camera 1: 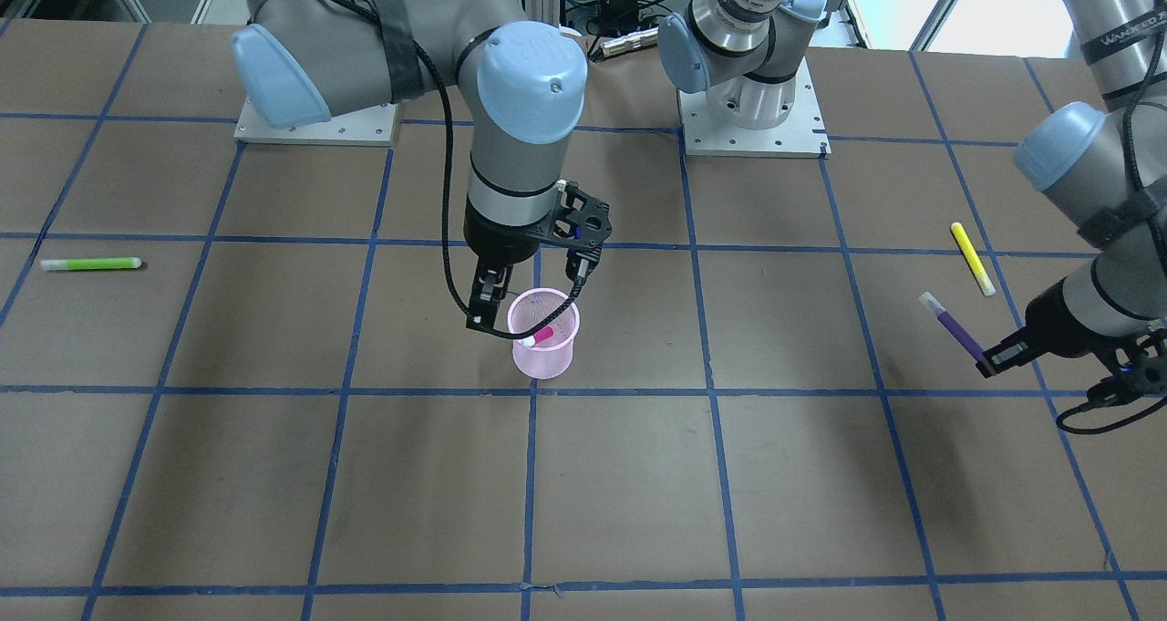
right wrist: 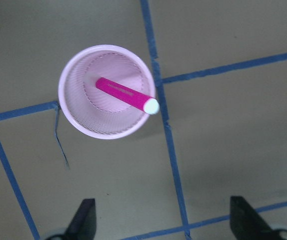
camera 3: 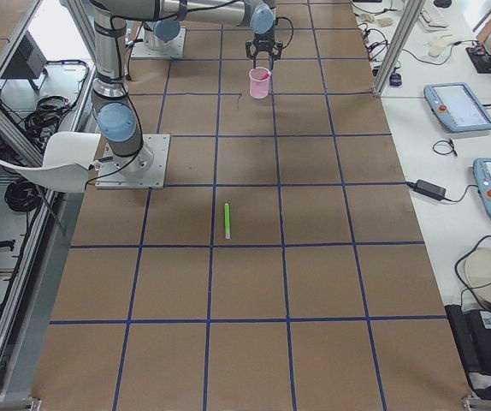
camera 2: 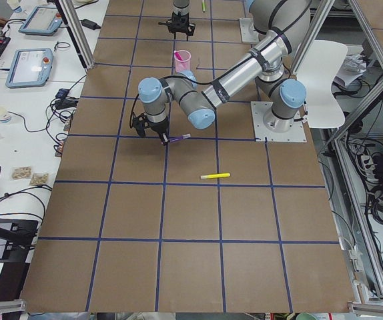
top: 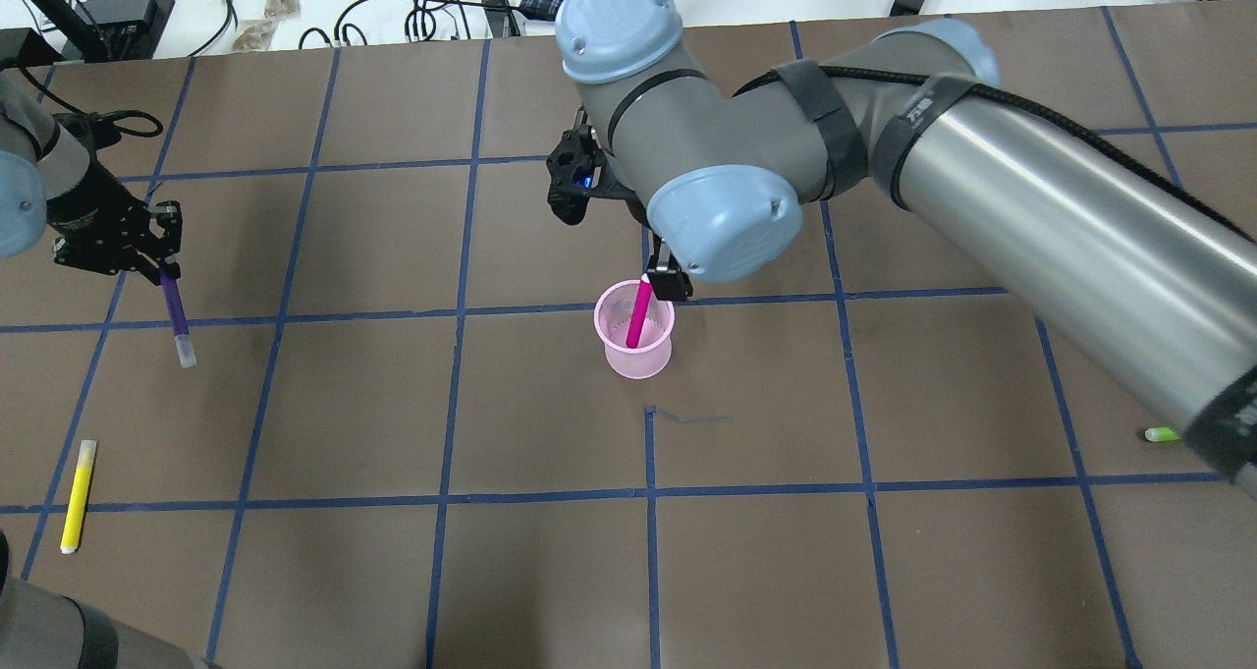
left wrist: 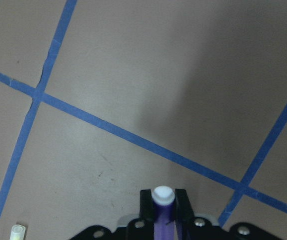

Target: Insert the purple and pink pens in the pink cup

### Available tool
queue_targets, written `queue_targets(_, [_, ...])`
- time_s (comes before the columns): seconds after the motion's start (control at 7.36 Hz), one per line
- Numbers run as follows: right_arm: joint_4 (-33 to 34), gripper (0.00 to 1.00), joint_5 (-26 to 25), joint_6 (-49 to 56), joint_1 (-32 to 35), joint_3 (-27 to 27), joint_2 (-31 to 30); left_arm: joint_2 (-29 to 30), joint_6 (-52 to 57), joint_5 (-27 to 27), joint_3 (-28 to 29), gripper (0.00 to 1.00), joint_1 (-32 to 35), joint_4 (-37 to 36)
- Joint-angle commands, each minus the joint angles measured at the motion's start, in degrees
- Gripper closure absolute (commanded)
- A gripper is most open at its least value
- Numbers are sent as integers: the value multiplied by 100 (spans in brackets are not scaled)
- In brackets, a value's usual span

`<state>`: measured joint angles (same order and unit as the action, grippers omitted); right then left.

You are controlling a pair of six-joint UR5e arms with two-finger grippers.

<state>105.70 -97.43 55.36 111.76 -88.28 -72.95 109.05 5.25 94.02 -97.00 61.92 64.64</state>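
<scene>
The pink mesh cup stands upright near the table's middle, also in the front view. The pink pen leans inside it, white cap at the rim, clear in the right wrist view. My right gripper hangs just above the cup, open and empty, its fingers wide apart. My left gripper is shut on the purple pen at the robot's left side and holds it clear of the table. The pen sits between the fingers in the left wrist view.
A yellow pen lies on the table near my left gripper, also in the front view. A green pen lies far off on the robot's right side. Blue tape lines grid the brown table.
</scene>
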Motion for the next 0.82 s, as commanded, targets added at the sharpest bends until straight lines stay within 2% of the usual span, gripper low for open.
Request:
queue_targets(0.0, [-84, 0, 601, -8, -950, 100, -664, -243, -155, 11, 303, 100, 598, -30])
queue_targets(0.14, [-241, 0, 707, -34, -1328, 83, -990, -331, -617, 11, 418, 100, 1002, -39])
queue_targets(0.27, [-695, 0, 917, -365, -1619, 74, -1289, -427, -1196, -7, 436, 100, 1432, -74])
queue_targets(0.41, [-917, 0, 1032, -1152, -1787, 65, -1527, -472, -1733, 10, 428, 100, 1872, -283])
queue_targets(0.68, [-946, 0, 1033, -3321, -1886, 82, -1679, -472, -2778, 11, 428, 100, 2541, -487])
